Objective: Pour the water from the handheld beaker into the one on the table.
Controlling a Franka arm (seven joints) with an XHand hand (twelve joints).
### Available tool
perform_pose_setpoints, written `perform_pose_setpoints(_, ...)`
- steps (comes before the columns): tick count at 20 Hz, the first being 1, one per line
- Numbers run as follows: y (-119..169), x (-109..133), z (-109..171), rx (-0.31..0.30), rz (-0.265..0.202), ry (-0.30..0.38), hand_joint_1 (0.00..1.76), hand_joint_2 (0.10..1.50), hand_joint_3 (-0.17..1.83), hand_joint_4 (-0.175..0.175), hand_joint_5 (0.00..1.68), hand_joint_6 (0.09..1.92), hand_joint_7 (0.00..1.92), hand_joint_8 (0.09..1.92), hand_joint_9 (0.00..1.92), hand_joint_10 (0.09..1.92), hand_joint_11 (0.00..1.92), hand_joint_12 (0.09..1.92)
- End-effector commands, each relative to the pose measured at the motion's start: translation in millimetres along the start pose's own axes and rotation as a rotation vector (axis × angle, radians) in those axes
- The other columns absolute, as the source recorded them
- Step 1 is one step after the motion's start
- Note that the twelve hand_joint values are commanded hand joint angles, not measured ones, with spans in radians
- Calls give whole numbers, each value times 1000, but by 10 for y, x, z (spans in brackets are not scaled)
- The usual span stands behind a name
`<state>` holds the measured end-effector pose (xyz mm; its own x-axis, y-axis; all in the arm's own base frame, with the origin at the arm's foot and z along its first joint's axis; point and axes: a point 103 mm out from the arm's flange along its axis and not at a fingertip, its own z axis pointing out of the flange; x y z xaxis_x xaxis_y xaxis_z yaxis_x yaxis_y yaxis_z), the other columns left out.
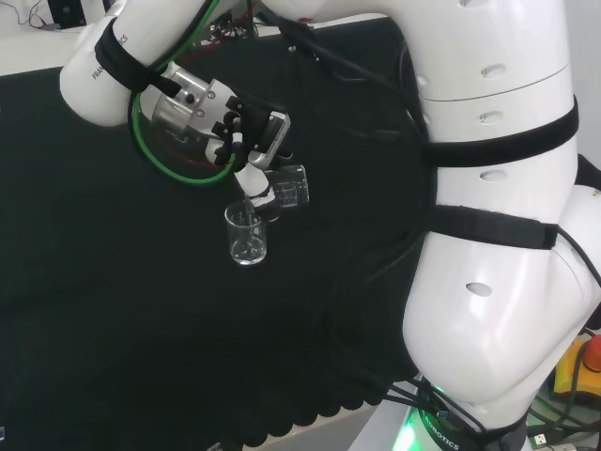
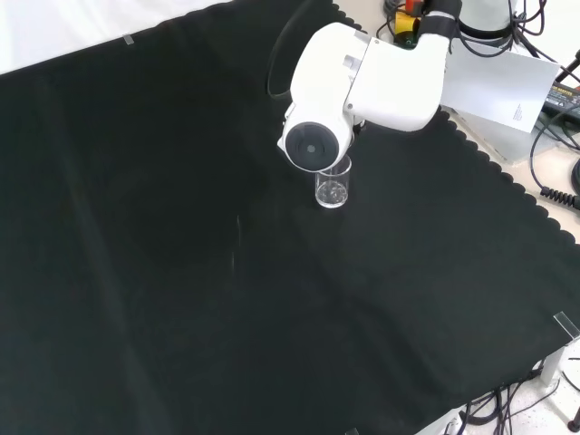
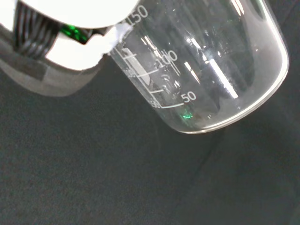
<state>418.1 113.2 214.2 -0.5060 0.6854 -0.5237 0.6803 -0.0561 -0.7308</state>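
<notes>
Head view, upper left of centre: the hand [image 1: 246, 141] hangs from the white arm [image 1: 488, 235] with its fingers curled round a clear beaker [image 1: 289, 186], which is tipped well over on its side. The lip of that held beaker points down and left toward a second beaker [image 1: 246, 235], which stands upright on the black cloth [image 1: 113, 310] of the bench just below the hand. A thin bright line runs from the hand down to the rim of the standing beaker; whether this is water I cannot tell. A green cable [image 1: 178, 169] loops round the wrist.

Front view, upper centre: the standing beaker [image 2: 332, 186] sits upright on the cloth [image 2: 181, 272], its top partly behind the arm's [image 2: 381, 77] round grey cap [image 2: 310, 148]. A little liquid seems to lie at its bottom.

Wrist view: the held beaker [image 3: 211, 70] is close and large, tilted, with printed graduation marks on its wall and its base toward the lower right of the frame. A white part of the hand [image 3: 79, 9] lies against its wall at the upper left, and the cloth [image 3: 93, 178] lies beneath.
</notes>
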Motion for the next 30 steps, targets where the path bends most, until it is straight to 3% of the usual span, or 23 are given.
perform_pose_setpoints(1, 0, 2, 4, -5, -4, 6, 1138, 639, 802, 36, 1160, 941, 1444, 780, 1563, 512, 1487, 595)
perform_pose_setpoints(8, -9, -44, 68, -91, -24, 78, 1138, 639, 802, 37, 1160, 942, 1443, 782, 1562, 514, 1488, 596)
perform_pose_setpoints(18, -1, -260, 329, -263, -85, 316, 1138, 640, 802, 37, 1158, 944, 1440, 785, 1558, 519, 1483, 595)
perform_pose_setpoints(25, -38, -427, 487, -411, -135, 417, 1138, 640, 801, 35, 1158, 945, 1437, 787, 1555, 522, 1480, 594)
perform_pose_setpoints(30, -19, -568, 606, -458, -164, 481, 1138, 641, 800, 33, 1157, 946, 1435, 789, 1553, 525, 1478, 595)
